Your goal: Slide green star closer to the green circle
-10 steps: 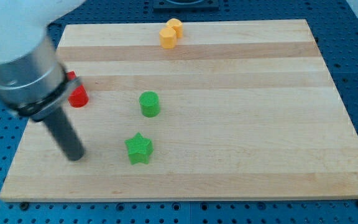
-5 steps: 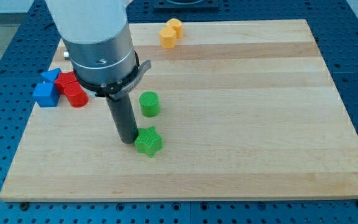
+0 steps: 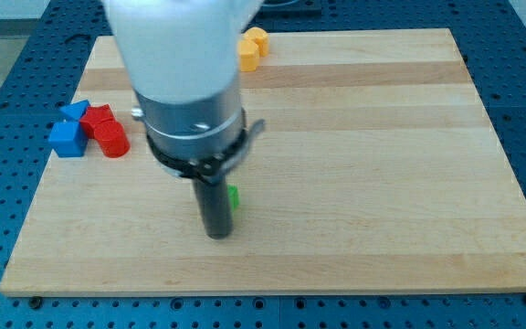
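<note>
My tip (image 3: pixel 217 234) rests on the wooden board (image 3: pixel 382 137), a little left of the middle and near the view's bottom. Only a small sliver of a green block (image 3: pixel 234 197) shows at the rod's right side, just above the tip. I cannot tell whether it is the star or the circle. The rest of the green blocks is hidden behind the rod and the arm's wide body.
Two orange blocks (image 3: pixel 252 47) sit at the board's top edge. A cluster of red blocks (image 3: pixel 106 133) and blue blocks (image 3: pixel 68 135) lies at the board's left edge, partly off it.
The arm has moved right across the view. My tip went from left of the green star to the place where the star lay. Both green blocks are now almost fully hidden.
</note>
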Controlling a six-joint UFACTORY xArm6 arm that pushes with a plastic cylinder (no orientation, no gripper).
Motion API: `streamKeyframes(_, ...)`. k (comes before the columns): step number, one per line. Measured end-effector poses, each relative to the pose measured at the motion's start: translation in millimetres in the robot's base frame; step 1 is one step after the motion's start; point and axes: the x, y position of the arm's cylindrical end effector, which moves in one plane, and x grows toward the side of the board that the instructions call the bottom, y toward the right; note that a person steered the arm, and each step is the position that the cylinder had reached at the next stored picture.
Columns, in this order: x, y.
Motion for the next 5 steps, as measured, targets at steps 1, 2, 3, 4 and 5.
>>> streamKeyframes(1, -23.1, -32.7)
streamKeyframes(2, -50.9, -46.7)
streamKeyframes(3, -42.7, -46.7)
streamKeyframes(4, -9.9, -44.2)
streamKeyframes(5, 7.0, -17.3)
